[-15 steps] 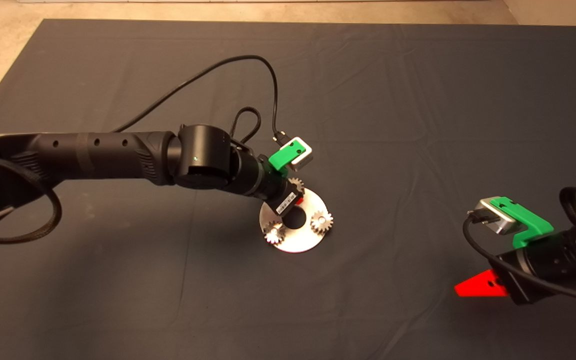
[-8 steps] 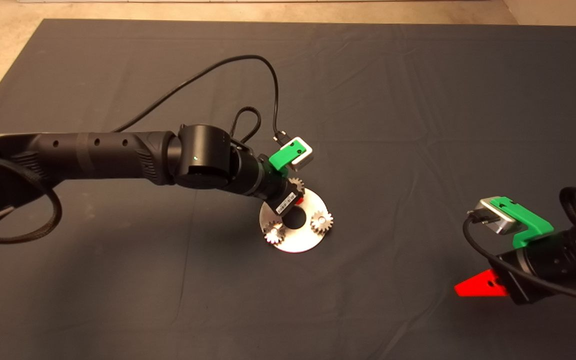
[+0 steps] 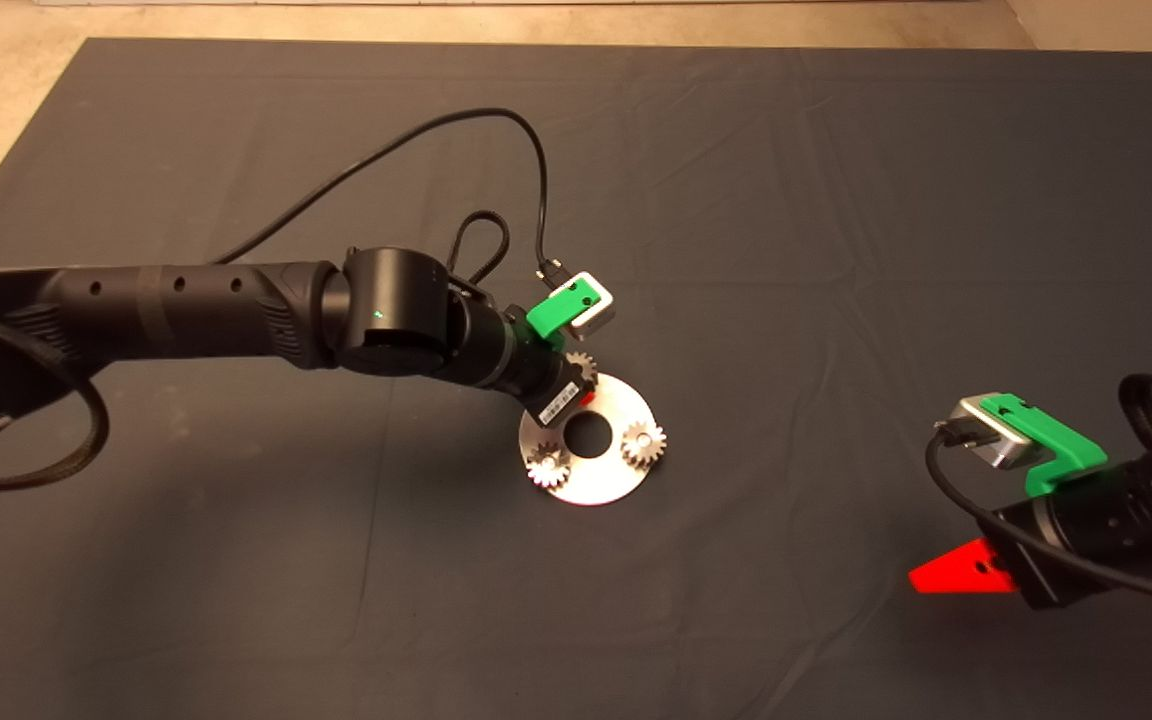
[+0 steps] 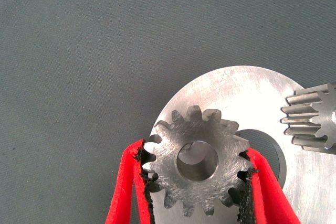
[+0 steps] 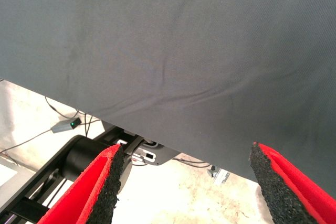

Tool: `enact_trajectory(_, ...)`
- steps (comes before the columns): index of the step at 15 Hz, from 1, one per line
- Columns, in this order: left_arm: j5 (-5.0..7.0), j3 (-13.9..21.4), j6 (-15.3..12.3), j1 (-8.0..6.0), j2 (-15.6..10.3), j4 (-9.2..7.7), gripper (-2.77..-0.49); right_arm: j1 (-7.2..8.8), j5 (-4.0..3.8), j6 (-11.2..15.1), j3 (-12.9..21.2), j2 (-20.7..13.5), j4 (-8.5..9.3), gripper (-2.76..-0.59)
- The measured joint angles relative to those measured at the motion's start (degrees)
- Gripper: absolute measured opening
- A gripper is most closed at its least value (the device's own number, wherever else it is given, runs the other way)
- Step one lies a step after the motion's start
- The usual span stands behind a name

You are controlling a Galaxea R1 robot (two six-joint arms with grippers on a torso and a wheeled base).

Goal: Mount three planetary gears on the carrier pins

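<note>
A flat silver disc [image 3: 608, 482] lies on the dark mat. Two planetary gears [image 3: 546, 468] [image 3: 643, 441] sit on its carrier pins [image 3: 643, 438]. My left gripper [image 3: 576, 386] is over the disc's far rim, shut on a third gear [image 3: 582, 370]. In the left wrist view its black pads [image 4: 148, 179] press the teeth on both sides of this gear [image 4: 197, 161], which hangs over the disc's edge [image 4: 247, 87]. Another mounted gear [image 4: 315, 116] shows beside it. The pin under the held gear is hidden. My right gripper [image 3: 956, 578] waits open at the lower right.
The left arm's black cable [image 3: 496, 125] loops over the mat behind the disc. The right wrist view shows the mat's edge [image 5: 157, 145] with floor and cables beyond it, between the open fingers [image 5: 107, 179].
My left gripper has shifted slightly left and away from the disc's centre with the gear. The right arm has not moved.
</note>
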Motion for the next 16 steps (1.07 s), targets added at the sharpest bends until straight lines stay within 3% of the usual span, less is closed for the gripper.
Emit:
enact_trajectory(5, -0.04, 0.0, 0.0, 0.00, -0.1, 0.01, -2.66, 0.00, 0.55, 0.0, 0.0, 0.0, 0.00, -1.58)
enact_trajectory(16, -0.01, -0.6, 0.0, 0.01, 0.0, 1.11, -2.66, 0.00, 0.59, 0.0, 0.0, 0.0, 0.00, -1.58)
